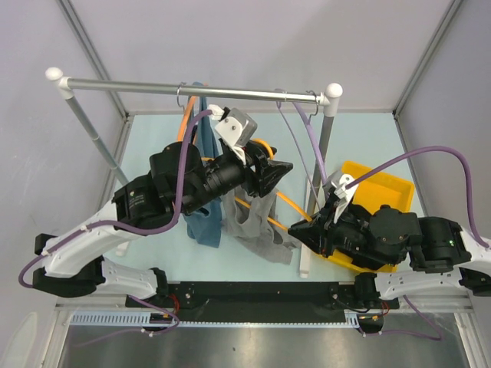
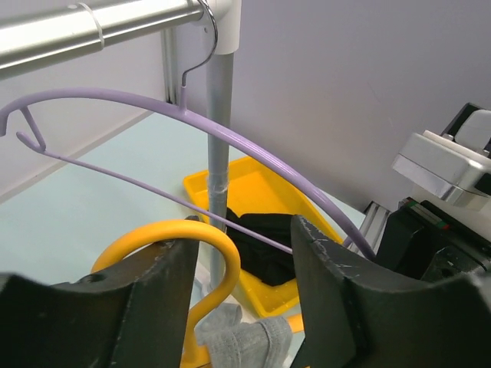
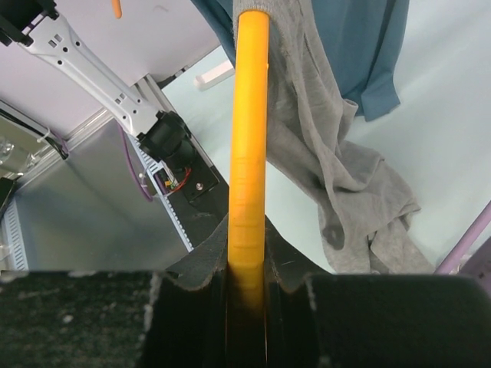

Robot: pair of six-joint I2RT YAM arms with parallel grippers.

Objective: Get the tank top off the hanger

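Observation:
The grey tank top (image 1: 257, 230) droops from a yellow hanger (image 1: 290, 201) held off the rail in mid-air. My right gripper (image 1: 299, 228) is shut on the hanger's bar (image 3: 249, 153), with the tank top (image 3: 322, 130) bunched along the bar just beyond the jaws. My left gripper (image 1: 276, 172) stands open at the hanger's upper end. In the left wrist view the yellow hook (image 2: 207, 253) curls beside the left finger (image 2: 165, 307), and a grey strap (image 2: 238, 337) lies low between the jaws, touching neither.
A blue garment (image 1: 203, 222) hangs from the rail (image 1: 192, 88) behind the left arm. A bare purple hanger (image 2: 230, 138) hangs near the rack's right post (image 1: 326, 130). A yellow bin (image 1: 383, 188) holding dark cloth sits under the right arm.

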